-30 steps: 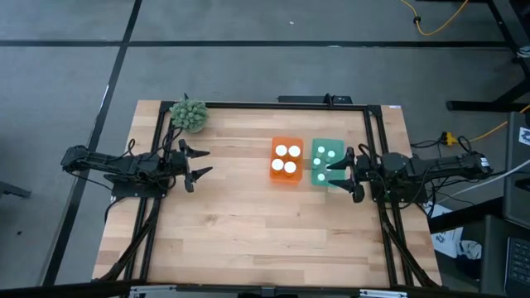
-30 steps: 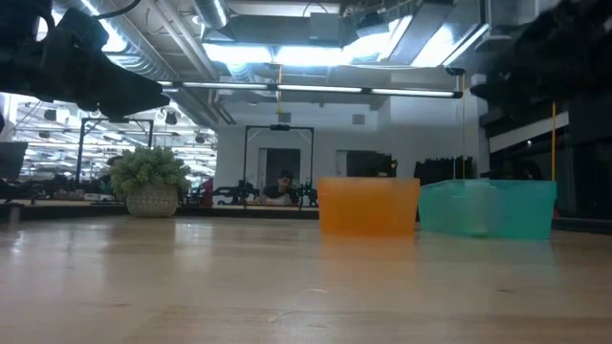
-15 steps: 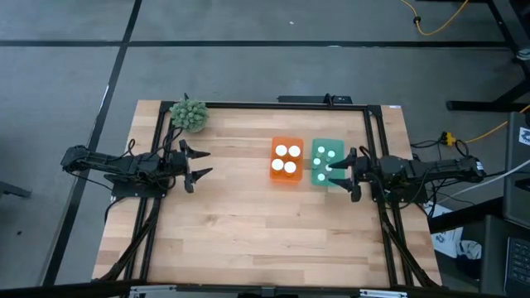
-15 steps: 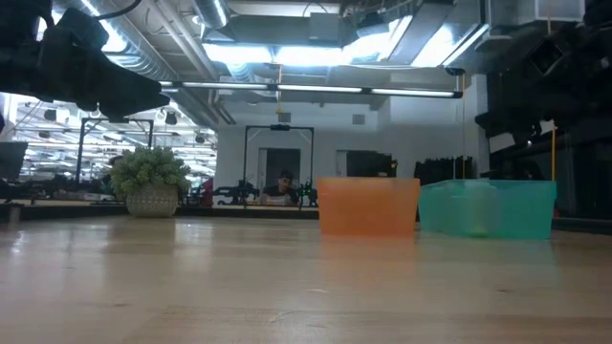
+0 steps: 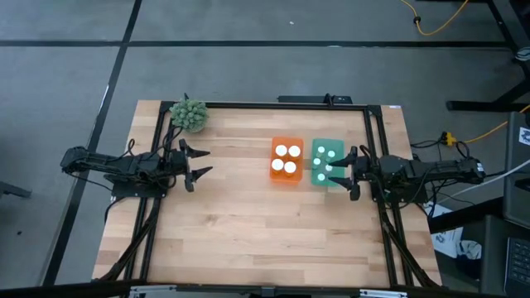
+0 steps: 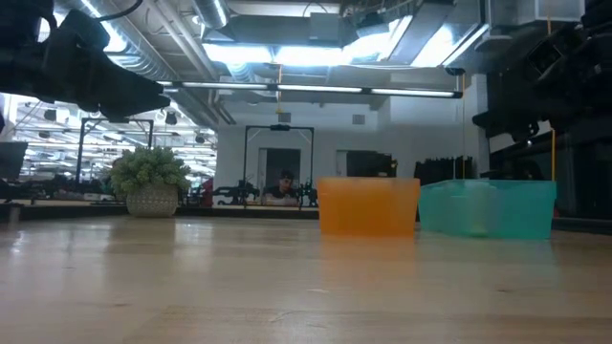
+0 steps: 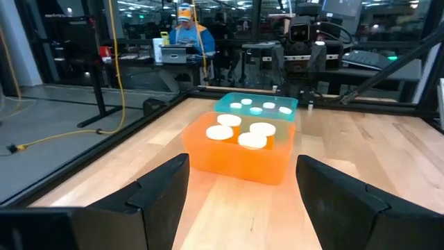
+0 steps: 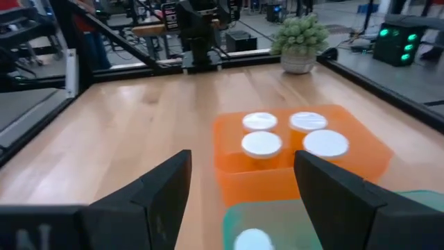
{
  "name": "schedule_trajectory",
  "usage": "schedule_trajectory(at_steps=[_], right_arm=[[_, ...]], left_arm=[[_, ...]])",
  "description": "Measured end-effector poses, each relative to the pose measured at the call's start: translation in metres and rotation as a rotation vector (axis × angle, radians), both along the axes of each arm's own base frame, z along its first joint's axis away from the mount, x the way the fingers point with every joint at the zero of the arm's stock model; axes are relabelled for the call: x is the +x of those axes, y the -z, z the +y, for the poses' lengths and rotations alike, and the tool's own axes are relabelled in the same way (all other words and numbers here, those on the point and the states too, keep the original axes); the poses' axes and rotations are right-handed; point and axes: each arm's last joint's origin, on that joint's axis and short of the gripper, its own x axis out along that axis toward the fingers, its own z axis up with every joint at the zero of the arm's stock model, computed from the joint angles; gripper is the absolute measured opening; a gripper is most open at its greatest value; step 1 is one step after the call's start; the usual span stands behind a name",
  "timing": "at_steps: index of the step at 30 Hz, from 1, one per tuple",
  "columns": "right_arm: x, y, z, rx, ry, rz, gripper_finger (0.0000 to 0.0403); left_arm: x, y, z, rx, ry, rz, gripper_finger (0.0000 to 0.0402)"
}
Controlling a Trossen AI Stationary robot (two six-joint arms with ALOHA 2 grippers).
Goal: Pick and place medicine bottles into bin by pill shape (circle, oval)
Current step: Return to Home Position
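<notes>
An orange bin (image 5: 286,178) and a teal bin (image 5: 315,181) stand side by side right of the table's middle. Each holds several medicine bottles standing upright with white caps up: orange bin's bottles (image 8: 261,144), teal bin's bottles (image 7: 257,110). My right gripper (image 5: 341,172) hovers open at the teal bin's right edge, nothing between its fingers (image 8: 166,191). My left gripper (image 5: 207,162) waits open at the table's left, pointing level toward the bins (image 7: 239,149). No bottle lies loose on the table.
A small potted plant (image 5: 188,114) stands at the far left corner. Black frame rails (image 5: 377,149) run along the table's left, right and far edges. Bare wood (image 5: 257,232) fills the near half. A person (image 6: 284,186) sits in the room beyond the table.
My right gripper has sunk a little and tipped slightly downward beside the teal bin, staying open. The bins and bottles have not moved.
</notes>
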Motion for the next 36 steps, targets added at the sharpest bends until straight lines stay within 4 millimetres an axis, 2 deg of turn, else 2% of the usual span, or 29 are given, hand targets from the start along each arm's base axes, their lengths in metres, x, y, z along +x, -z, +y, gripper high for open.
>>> schedule_trajectory(at_steps=[14, 23, 27, 36], right_arm=[[0.000, 0.000, -0.011, 0.046, 0.111, -0.007, 0.0255], [0.000, 0.000, -0.011, -0.088, 0.092, 0.011, 0.0255], [0.000, 0.000, -0.011, -0.107, 0.088, 0.014, 0.0255], [0.000, -0.001, -0.011, -0.035, 0.099, 0.003, 0.0255]], left_arm=[[-0.001, 0.001, 0.021, 0.013, -0.113, 0.019, 0.0257], [-0.005, 0.002, 0.035, -0.040, -0.189, 0.010, 0.0257], [-0.005, 0.004, 0.038, -0.050, -0.154, 0.026, 0.0257], [-0.005, 0.005, 0.040, -0.086, -0.139, 0.031, 0.0257]])
